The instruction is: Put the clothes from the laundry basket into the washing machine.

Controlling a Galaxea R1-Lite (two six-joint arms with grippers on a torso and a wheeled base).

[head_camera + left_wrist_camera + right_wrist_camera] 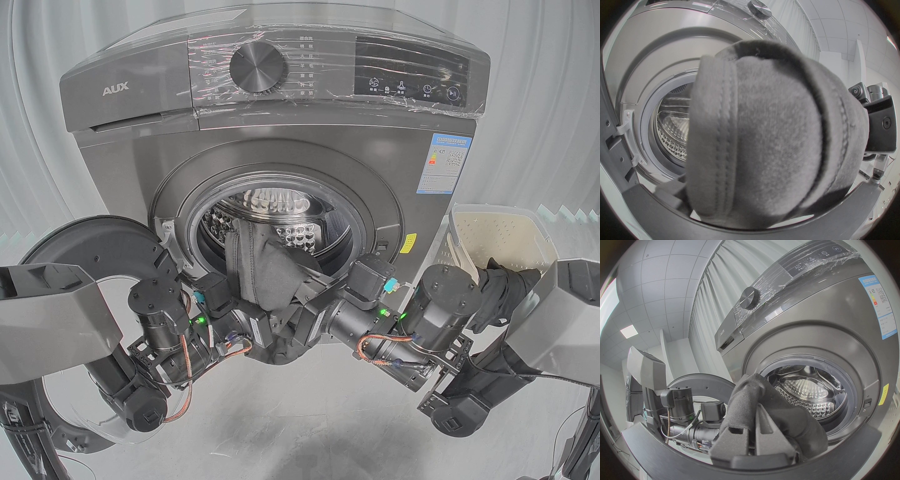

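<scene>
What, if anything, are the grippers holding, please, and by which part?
The right gripper pinches a bunched fold of the dark grey garment; whether the left gripper grips it cannot be told.

In the head view I see a pale grey, smooth floor (325, 425). The washing machine (269, 156) stands upright on it, with its round door (94, 250) swung open toward the left. Just beside the machine, on its right, is the laundry basket (500, 228), pale and perforated. Its foot is hidden, so I cannot confirm that it touches the floor.
</scene>
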